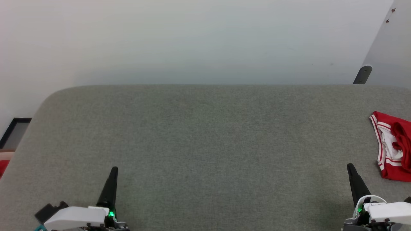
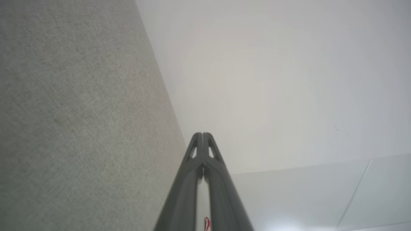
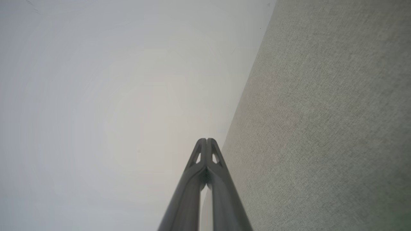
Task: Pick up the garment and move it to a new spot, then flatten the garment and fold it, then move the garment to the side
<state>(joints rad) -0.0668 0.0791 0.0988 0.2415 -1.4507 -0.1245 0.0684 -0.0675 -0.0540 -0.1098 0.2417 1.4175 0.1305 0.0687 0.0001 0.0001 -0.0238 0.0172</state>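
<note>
The garment, red with white striped trim, lies crumpled at the far right edge of the grey fabric surface, partly cut off by the head view's border. A sliver of the garment shows low between the fingers in the left wrist view. My left gripper rests shut at the lower left, holding nothing. At the lower right my right gripper is also shut and empty, a short way left of and nearer than the garment. In the wrist views the left gripper and right gripper have their fingers pressed together.
A pale wall rises behind the grey surface. A dark post stands at the back right. Beyond the surface's left edge sit a dark-framed panel and something red.
</note>
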